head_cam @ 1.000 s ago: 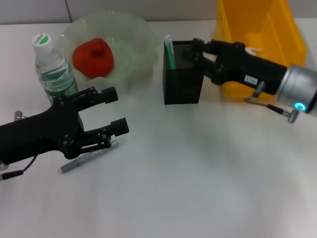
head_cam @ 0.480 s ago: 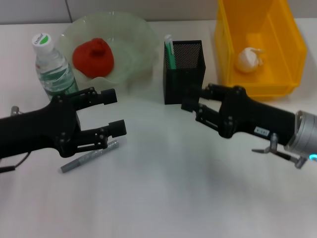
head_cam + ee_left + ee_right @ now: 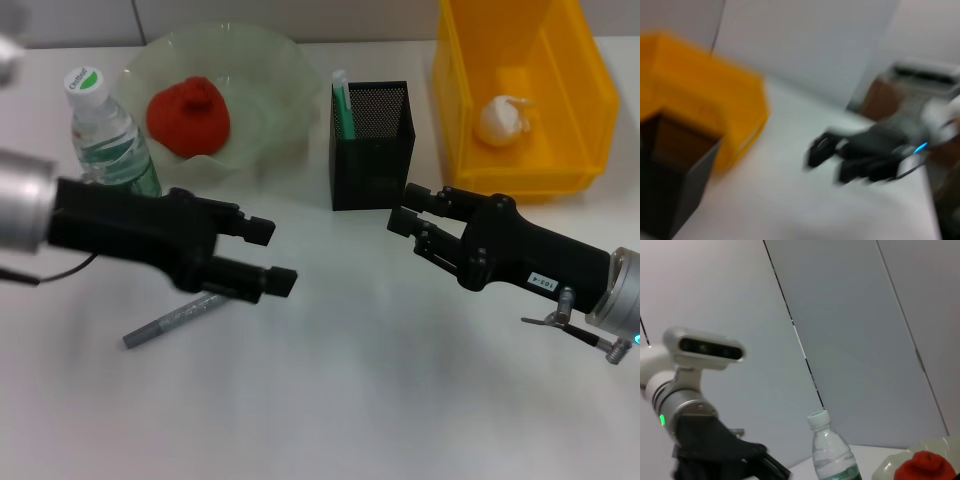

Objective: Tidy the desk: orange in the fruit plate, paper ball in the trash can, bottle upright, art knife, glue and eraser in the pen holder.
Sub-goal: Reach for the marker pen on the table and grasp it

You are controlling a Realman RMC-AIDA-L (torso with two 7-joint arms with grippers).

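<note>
Here the left gripper (image 3: 265, 255) sits left of centre in the head view, fingers apart and holding nothing, hovering well above the grey art knife (image 3: 175, 320), which lies flat on the white desk (image 3: 350, 400) at lower left. The right gripper (image 3: 405, 218) is right of centre, jaws also apart and empty, just in front of the black mesh pen holder (image 3: 370, 145) at upper centre. A green-and-white stick, probably the glue (image 3: 342, 103), stands inside the holder's left side. The bottle (image 3: 105, 130) stands upright at upper left, beside the pale green fruit plate (image 3: 270, 70), which holds a red-orange fruit, the orange (image 3: 190, 113). The yellow trash can (image 3: 580, 160) fills the upper right, with the white paper ball (image 3: 500, 118) lying inside. The left wrist view is smeared; it shows the pen holder's corner, the yellow bin and the right gripper farther off. The right wrist view shows the bottle, the orange and the left arm.
</note>
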